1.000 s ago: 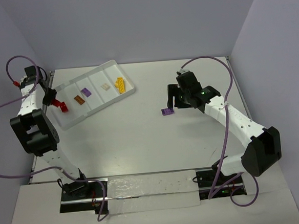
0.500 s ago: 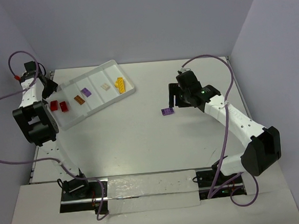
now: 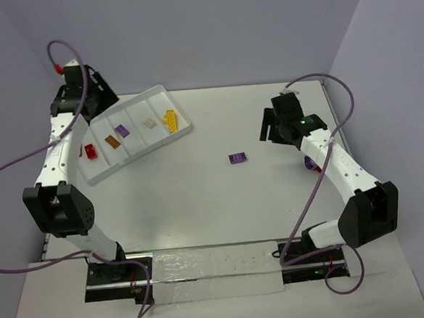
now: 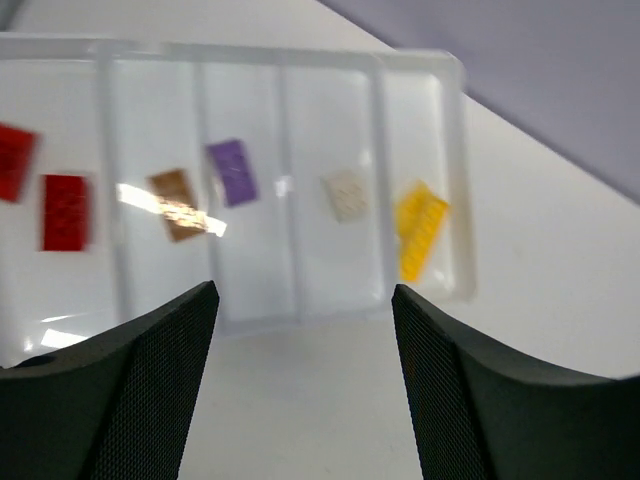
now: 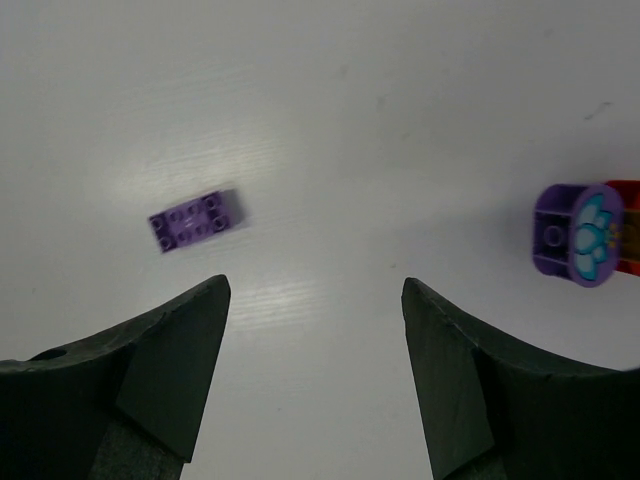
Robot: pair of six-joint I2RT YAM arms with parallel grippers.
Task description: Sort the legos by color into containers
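Observation:
The white divided tray (image 3: 184, 128) lies at the far left. From left to right its compartments hold two red legos (image 4: 65, 210), an orange one (image 4: 178, 205), a purple one (image 4: 232, 172), a beige one (image 4: 346, 194) and yellow ones (image 4: 420, 230). My left gripper (image 3: 97, 96) is open and empty, raised behind the tray's left end (image 4: 303, 300). A loose purple lego (image 3: 237, 158) lies on the table mid-right (image 5: 195, 221). My right gripper (image 3: 272, 127) is open and empty, above and to the right of it (image 5: 315, 285).
A round purple piece with a pale paw print (image 5: 580, 232) lies on the table beside a red piece (image 5: 630, 225), under the right forearm (image 3: 311, 164). Grey walls close the table at the back and both sides.
My left gripper has lifted away from the tray's left end to the far corner, leaving a second red lego in the left compartment. My right gripper moved right, away from the loose purple lego.

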